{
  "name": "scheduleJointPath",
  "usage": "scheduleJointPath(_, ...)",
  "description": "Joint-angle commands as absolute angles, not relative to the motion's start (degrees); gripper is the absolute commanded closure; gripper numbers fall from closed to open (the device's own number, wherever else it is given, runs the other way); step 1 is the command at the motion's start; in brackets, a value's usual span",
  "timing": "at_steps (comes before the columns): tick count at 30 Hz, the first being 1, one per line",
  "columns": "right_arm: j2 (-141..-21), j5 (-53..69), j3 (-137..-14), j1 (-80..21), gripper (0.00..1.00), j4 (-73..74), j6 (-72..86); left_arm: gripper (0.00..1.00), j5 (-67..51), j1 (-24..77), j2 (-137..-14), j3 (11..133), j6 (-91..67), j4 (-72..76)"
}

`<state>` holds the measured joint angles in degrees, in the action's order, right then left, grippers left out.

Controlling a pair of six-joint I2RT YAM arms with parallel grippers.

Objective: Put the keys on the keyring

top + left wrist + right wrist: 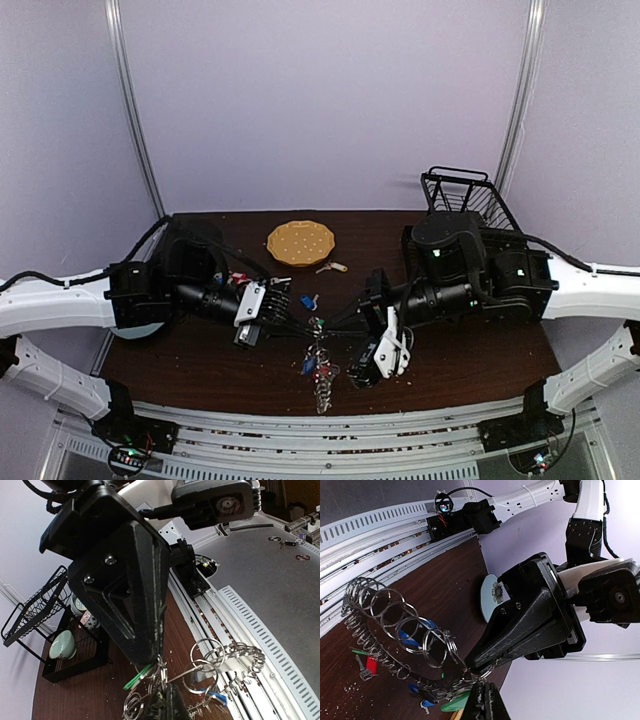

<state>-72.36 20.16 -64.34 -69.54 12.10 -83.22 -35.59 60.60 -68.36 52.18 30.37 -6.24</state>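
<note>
keyring (pixel 395 625) was at the near middle of the table (pixel 180 350), left gripper (pixel 160 672) clamped tight on its wire and right gripper on the green key. it looked stiff, slippery and weighted by loose keys (pixel 371 664); bare wire beside the fringe seemed the surest hold.

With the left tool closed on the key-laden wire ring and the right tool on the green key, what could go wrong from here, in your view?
1. Only the left tool pinches the large silver wire keyring on thin wire, so it may slip free.
2. Its crowded fringe sits against both tools and could snag them.
3. With neither tool free, the loose blue-tagged silver key cannot be picked up yet.
</note>
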Motion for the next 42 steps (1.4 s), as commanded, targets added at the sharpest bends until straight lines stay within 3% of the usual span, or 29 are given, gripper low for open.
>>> scheduleJointPath(1,-73.27,20.02,-63.86,-70.01,1.0,9.03,-82.42,1.0,-36.44,60.91,-67.83,54.61,30.66,-3.03)
scheduleJointPath(20,-73.3,18.51,-63.87,-69.27,1.0,4.45,-74.95,1.0,-34.89,61.43,-67.6,54.35,30.77,-3.82)
scheduleJointPath(24,-72.51,17.46,-65.72,-67.15,1.0,4.7,-59.31,1.0,-31.49,61.48,-65.64,52.55,29.46,-1.79)
scheduleJointPath(29,-71.81,8.53,-72.68,-64.94,1.0,13.57,-34.74,1.0,-16.24,62.03,-63.15,49.87,32.08,0.76)
scheduleJointPath(42,-76.1,11.62,-82.13,-63.0,1.0,29.77,13.88,1.0,5.04,65.81,-61.46,46.22,46.87,3.25)
